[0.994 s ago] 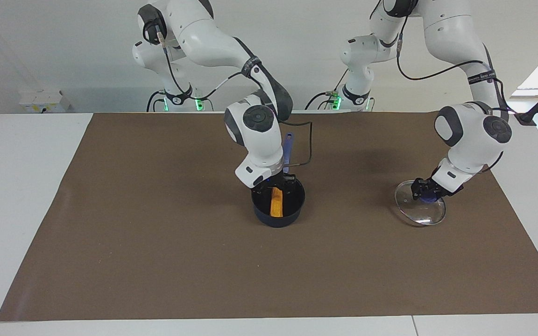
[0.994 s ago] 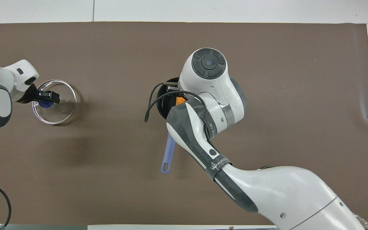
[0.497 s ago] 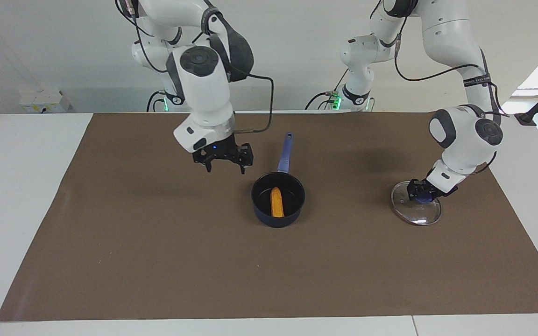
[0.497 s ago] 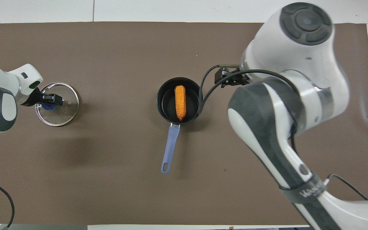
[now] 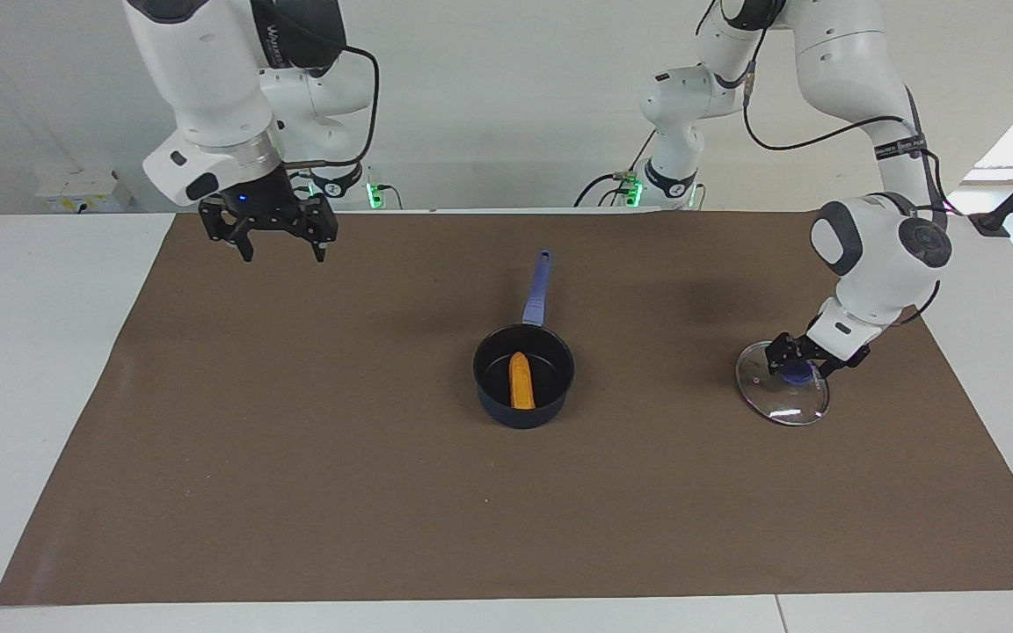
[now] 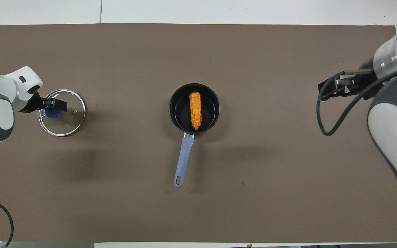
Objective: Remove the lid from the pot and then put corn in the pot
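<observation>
Basically done: corn (image 5: 520, 392) sits in the pot (image 5: 524, 416) mid-desk, right hand (image 5: 277, 252) open, left hand (image 5: 797, 362) open over the lid (image 5: 783, 400) near the desk's left-arm edge.

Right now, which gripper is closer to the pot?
Left. The left gripper is at the lid, beside the pot; the right gripper hangs over the mat's edge.

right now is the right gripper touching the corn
Apart. The facing view shows the right gripper raised over the mat's corner at its arm's end, bare mat between it and the corn in the pot.
</observation>
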